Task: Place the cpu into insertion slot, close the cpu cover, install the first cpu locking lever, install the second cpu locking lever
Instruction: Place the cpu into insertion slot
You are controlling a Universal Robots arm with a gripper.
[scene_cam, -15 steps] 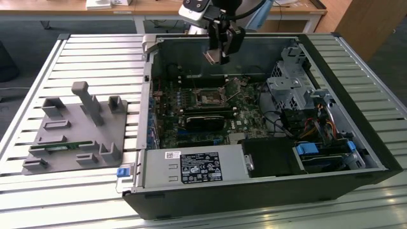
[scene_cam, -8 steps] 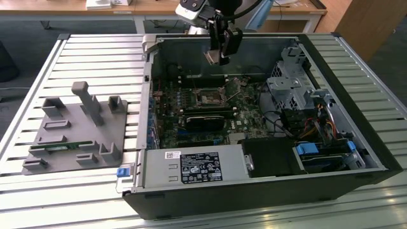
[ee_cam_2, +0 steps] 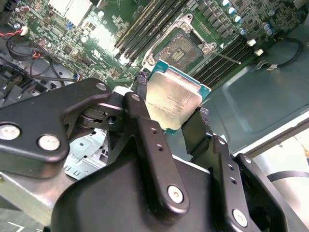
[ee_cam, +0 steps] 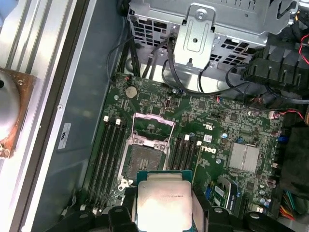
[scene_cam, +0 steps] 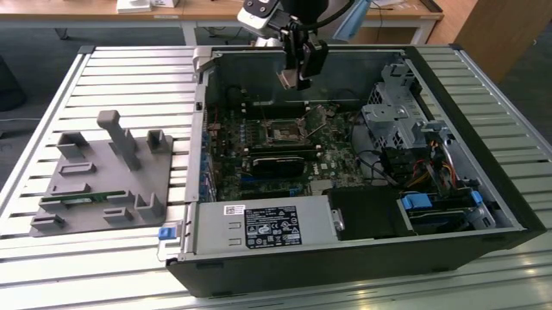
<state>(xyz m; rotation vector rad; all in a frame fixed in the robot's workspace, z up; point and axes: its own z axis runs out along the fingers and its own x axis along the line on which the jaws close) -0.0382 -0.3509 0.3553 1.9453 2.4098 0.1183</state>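
Note:
My gripper (scene_cam: 296, 80) hangs above the open computer case, shut on the cpu (scene_cam: 287, 78). The chip's silvery-tan metal top shows between the two black fingers (ee_cam_2: 141, 92) in both wrist views, cpu (ee_cam_2: 172, 98) and cpu (ee_cam: 162, 199). Below it on the green board lies the insertion slot (scene_cam: 283, 131), a black square socket (ee_cam: 143, 162) with nothing in it, and there is a clear gap between chip and slot (ee_cam_2: 186, 48). The cpu cover (ee_cam: 153, 126) stands swung open at the slot's right side. A thin locking lever (scene_cam: 317, 131) sticks up beside the socket.
A black card (scene_cam: 278, 161) sits just in front of the socket. Memory slots (ee_cam: 110, 150) flank it. A metal drive cage (scene_cam: 392, 123) and cables fill the exterior view's right; a power supply (scene_cam: 258, 226) is at the front. A grey fixture tray (scene_cam: 103, 174) lies outside the case.

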